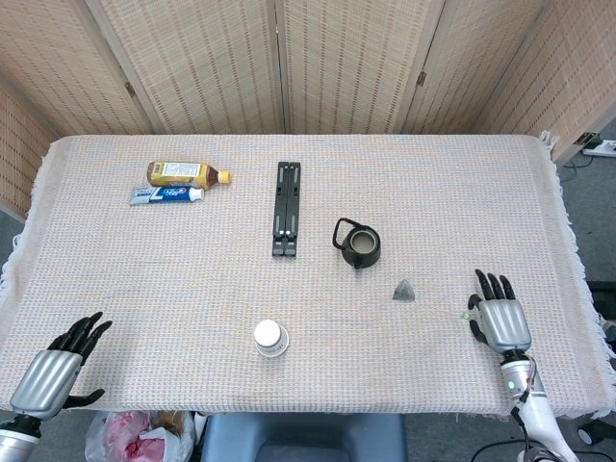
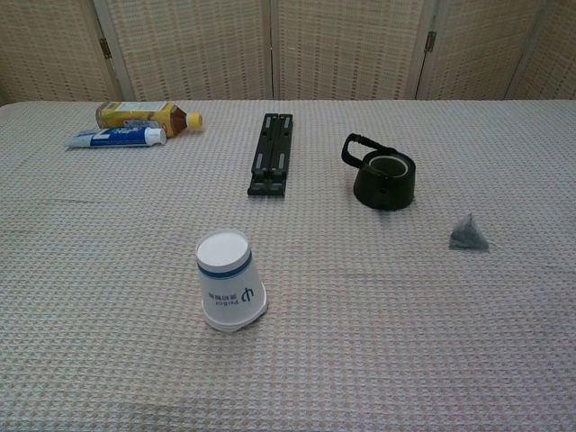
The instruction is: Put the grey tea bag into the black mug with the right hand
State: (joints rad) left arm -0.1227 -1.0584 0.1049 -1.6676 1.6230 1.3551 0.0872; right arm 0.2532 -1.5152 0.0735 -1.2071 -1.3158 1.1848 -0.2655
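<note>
The table [image 1: 452,183], under its woven cloth, carried everything, and both hands sat at its near edge, apart from the objects. The right hand [image 1: 499,319] lay palm down with thumb and index finger curled toward each other and nothing in them, already lowered to the table. The left hand [image 1: 60,366] rested far off at the opposite near corner, fingers loosely spread and empty, having no evident part in the task. The folded black stand [image 1: 287,209], the yellow bottle [image 1: 185,174] and the toothpaste tube [image 1: 166,195] lay far across from the right hand. The black mug [image 1: 360,245] stood upright with its mouth open, beyond the right hand and toward the left one. An upturned paper cup [image 1: 271,338] sat between the hands. The grey tea bag [image 1: 405,290] rested on the cloth near the right hand's fingertips, between hand and mug, so it likely needed only a short reach.
</note>
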